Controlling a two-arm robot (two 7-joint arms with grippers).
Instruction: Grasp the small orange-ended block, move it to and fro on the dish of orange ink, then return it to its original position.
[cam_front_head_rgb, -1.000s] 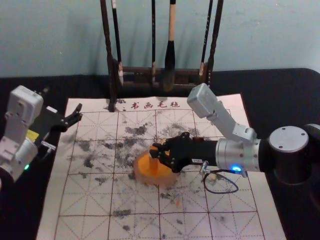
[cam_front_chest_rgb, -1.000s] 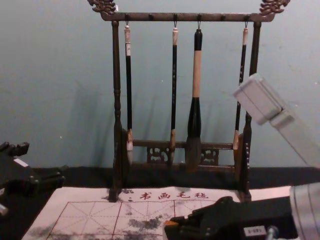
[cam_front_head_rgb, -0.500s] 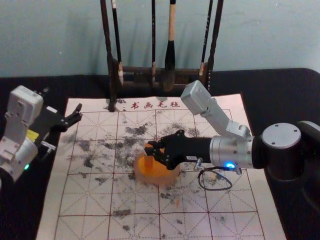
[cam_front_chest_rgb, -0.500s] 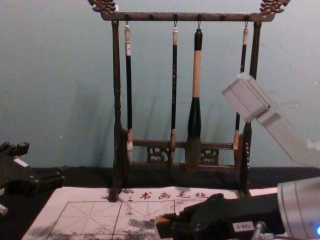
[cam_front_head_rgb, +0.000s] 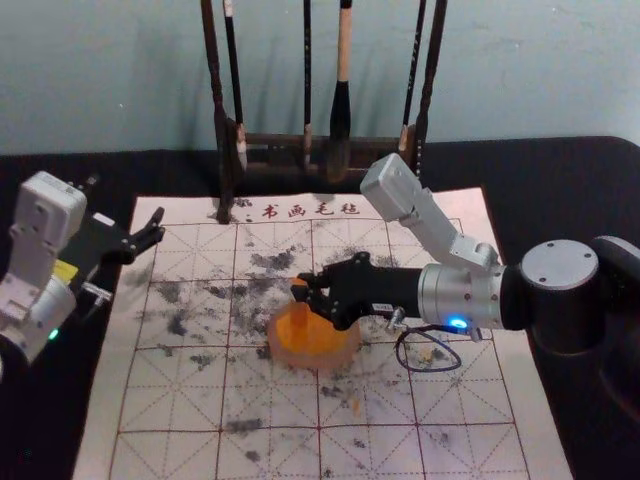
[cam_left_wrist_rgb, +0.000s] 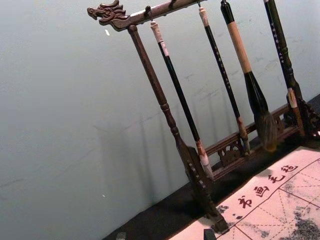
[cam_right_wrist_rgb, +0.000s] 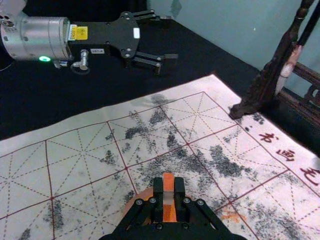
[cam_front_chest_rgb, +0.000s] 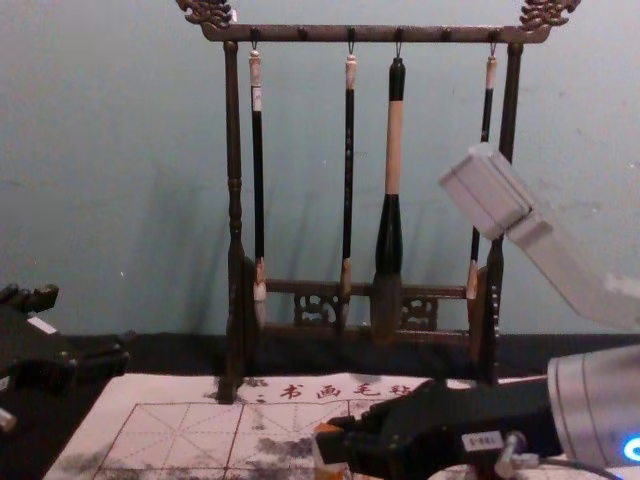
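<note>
Nearest you, the grid-lined mat spreads over the dark table, blotched with dark smudges. Take the dish of orange ink as the centre of your clock: a small orange smear lies near it at 5 o'clock. The orange-ended block stands roughly upright over the dish's 11 o'clock part. Its lower end blends into the orange ink, so you cannot tell whether the two touch. Your right gripper, reaching in from 3 o'clock, is closed on the block's upper part, one finger on each side. Your left gripper is parked at 10 o'clock, its fingers spread apart. Farther off, at 12 o'clock, red lettering runs along the mat's far edge, by a dark wooden rack where four brushes hang. Behind is a pale blue-green wall.
</note>
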